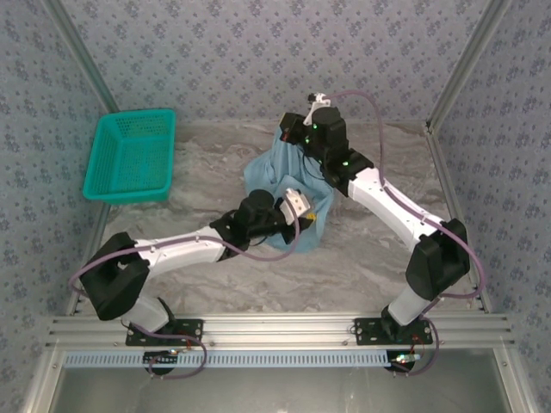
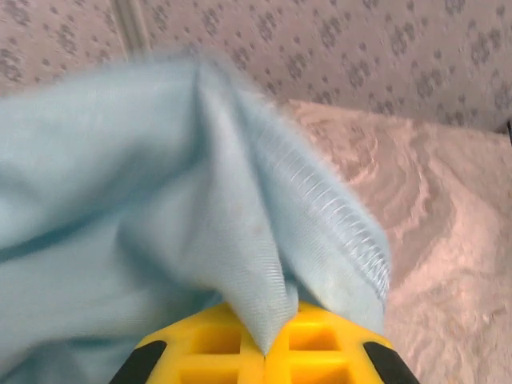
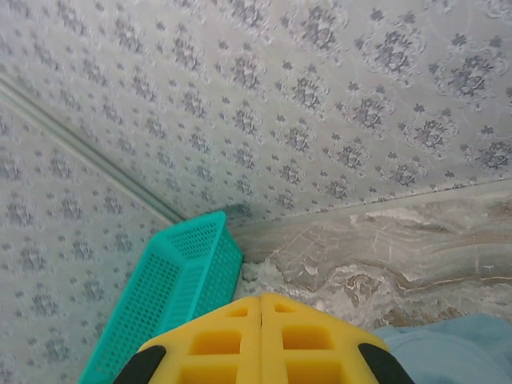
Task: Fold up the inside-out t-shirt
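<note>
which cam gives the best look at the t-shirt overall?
Top external: the whole t-shirt shows there, hanging from the right gripper. Left wrist gives a blurred close-up of a stitched edge pinched in the shut left tool. Right wrist catches a small blue corner at bottom right.

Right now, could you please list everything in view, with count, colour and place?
t-shirt: one, light blue, held up over mid-table between the grippers.
basket: one, teal mesh, empty, far left of the table.
table: one, grey-beige marbled, under everything.
walls: three, pale with dark flower pattern, around the table.
frame rail: one, silver, near edge, under both arm bases.
left arm: one, black and white, reaching the shirt's near side.
right arm: one, black and white, reaching its far side.
left gripper: one, yellow fingers, shut on a t-shirt fold.
right gripper: one, yellow fingers, shut on the t-shirt.
</note>
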Robot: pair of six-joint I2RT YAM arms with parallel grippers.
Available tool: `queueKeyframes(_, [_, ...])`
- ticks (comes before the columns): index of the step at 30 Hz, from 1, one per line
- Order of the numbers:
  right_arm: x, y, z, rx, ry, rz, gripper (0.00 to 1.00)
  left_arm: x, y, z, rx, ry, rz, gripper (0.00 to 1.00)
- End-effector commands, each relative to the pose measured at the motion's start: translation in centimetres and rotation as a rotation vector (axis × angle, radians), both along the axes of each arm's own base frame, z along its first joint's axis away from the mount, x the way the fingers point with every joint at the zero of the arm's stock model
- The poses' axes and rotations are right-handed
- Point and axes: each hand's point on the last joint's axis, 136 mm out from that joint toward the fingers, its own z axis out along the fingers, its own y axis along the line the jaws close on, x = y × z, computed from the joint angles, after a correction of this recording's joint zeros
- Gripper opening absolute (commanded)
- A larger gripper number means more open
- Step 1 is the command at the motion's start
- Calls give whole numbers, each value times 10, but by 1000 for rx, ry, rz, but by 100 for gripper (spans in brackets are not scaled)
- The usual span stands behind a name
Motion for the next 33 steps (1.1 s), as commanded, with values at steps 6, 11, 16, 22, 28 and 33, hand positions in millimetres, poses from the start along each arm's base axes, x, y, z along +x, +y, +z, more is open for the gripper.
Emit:
queueKeyframes(6, [-12,-14,96,157,-143,60,0,3,3,-56,172,-54,72,0])
queueKeyframes(11, [-27,-17,114,-55,-155,189,0,8,32,-61,183,-8,125,22])
queueKeyframes(16, [-57,-16,146,-143,-291,343,0,1,61,-26,77,35,143,52])
queueKeyframes(22, [-77,-17,120,-241,-277,506,0,19,117,44,-192,112,261,70])
queueKeyframes(28, [-89,-25,78,-337,-222,604,0,80,155,54,-242,337,510,78])
queueKeyframes(33, [-91,-39,58,-321,-194,645,0,113,145,40,-209,514,517,79])
